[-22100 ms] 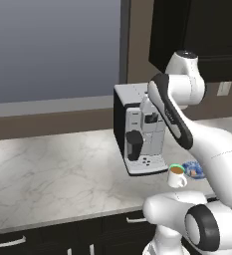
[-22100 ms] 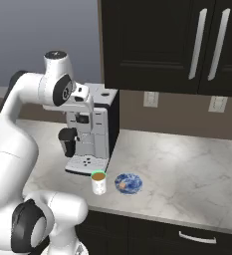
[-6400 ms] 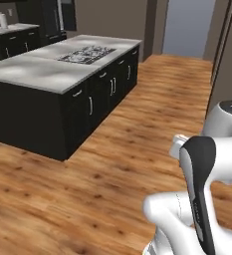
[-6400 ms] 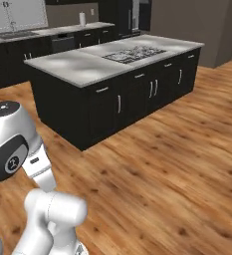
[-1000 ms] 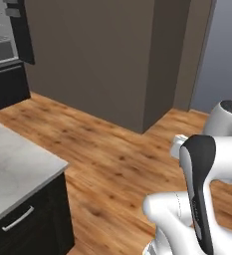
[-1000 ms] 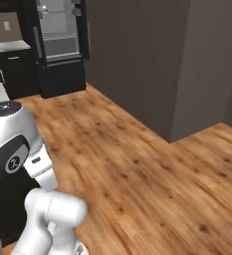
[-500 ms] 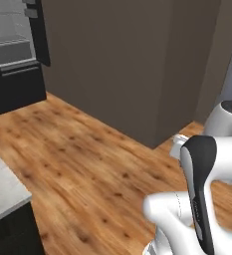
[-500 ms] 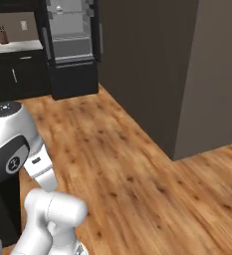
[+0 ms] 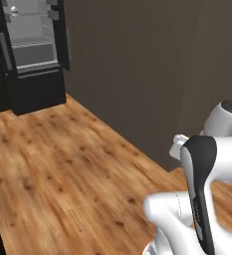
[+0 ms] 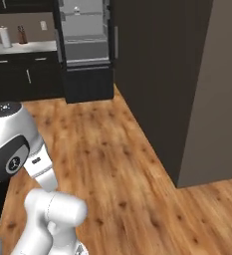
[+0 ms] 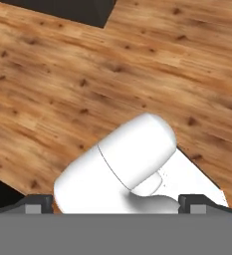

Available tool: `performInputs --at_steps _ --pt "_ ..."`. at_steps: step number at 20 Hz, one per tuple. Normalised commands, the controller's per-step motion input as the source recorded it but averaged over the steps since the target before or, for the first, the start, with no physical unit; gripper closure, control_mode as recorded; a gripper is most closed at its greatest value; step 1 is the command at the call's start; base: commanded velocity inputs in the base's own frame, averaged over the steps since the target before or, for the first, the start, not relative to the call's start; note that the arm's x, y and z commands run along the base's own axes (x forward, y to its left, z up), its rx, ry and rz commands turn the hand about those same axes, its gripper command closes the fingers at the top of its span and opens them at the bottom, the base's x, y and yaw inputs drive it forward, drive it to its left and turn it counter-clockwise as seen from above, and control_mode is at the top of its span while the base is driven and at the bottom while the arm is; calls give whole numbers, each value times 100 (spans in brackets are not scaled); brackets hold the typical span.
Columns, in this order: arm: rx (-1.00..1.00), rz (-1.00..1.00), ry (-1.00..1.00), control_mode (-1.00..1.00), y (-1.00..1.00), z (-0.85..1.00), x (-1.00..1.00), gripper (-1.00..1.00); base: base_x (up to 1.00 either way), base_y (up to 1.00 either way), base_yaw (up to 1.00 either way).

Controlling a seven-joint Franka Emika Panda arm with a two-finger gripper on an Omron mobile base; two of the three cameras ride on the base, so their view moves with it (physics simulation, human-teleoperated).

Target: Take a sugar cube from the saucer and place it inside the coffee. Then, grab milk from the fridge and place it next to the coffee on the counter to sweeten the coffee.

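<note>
Base has swung round — fridge (image 9: 30,47) now sits at 11 o'clock, doors open, across the wood floor (image 10: 112,164); jaws released, empty — milk fetch underway.

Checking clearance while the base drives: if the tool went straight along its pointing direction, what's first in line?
Probably my own white body: the hand view looks down onto it between the open tool tips, with planks beyond. Depth is unclear.
</note>
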Motion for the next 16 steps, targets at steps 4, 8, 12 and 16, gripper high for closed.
performInputs --at_steps 4,8,12,16 --pt "0 0 0 100 0 0 0 -100 100 -38 31" --pt "0 0 0 100 0 0 0 -100 100 -25 31" --pt "0 0 0 100 0 0 0 -100 100 -6 31" --pt "0 0 0 100 0 0 0 -100 100 0 28"
